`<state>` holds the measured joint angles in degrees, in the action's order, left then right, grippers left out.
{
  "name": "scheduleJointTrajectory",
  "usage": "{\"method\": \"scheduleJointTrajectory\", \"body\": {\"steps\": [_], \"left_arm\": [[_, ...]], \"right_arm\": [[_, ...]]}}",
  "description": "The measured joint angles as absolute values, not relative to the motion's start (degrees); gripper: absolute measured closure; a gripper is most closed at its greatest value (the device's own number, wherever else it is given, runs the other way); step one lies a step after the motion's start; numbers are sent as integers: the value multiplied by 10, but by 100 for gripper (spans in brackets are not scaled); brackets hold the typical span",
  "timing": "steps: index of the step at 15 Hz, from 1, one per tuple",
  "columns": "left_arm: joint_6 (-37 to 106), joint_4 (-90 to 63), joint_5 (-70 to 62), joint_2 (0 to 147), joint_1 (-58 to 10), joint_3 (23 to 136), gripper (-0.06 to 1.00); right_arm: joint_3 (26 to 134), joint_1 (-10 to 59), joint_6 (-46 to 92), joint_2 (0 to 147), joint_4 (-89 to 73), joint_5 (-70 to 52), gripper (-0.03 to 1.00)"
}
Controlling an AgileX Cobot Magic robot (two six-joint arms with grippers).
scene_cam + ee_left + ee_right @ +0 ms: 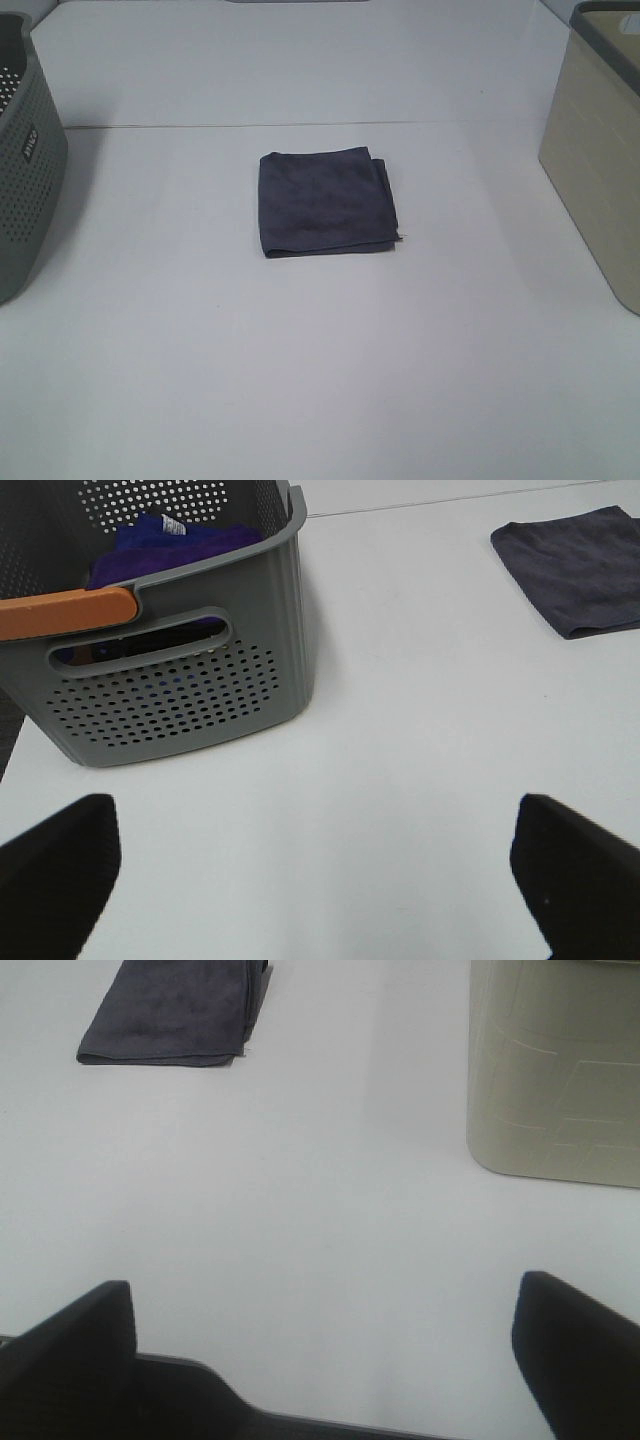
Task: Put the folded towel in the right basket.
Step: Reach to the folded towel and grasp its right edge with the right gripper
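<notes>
Dark grey folded towel [325, 202] lies flat at centre of a white table [320, 400]. It is roughly square and several layers thick, w/ stacked loose edges showing along its right side in the high view. It sits well apart from both baskets: a grey perforated basket [25, 170] at far left and a beige basket [595, 150] at far right, each only partly in frame. Neither arm shows in the high view.

The left gripper [320, 880] is spread wide w/ nothing btwn its fingers, over bare table near the grey basket, which holds a blue cloth [190, 540]. The right gripper [320, 1355] is likewise spread wide & empty, over bare table, w/ the beige basket near and the towel farther off.

Handling, as a judgement: the towel looks light, soft, limp and not fragile, prob. grippy rather than slick. Layers may splay or unfold if only one ply is caught. Best hold is prob. a pinch thru all layers at a folded edge, on the side toward the right arm, pressing down into the table first.
</notes>
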<state>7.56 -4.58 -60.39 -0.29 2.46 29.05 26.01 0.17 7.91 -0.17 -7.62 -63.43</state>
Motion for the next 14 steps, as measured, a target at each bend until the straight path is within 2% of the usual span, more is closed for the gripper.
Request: {"method": "scheduleJointTrajectory", "body": {"steps": [14], "left_arm": [[76, -46, -604, -3, 25, 290, -5]], "right_arm": [[260, 2, 79, -2, -76, -634, -1]]}}
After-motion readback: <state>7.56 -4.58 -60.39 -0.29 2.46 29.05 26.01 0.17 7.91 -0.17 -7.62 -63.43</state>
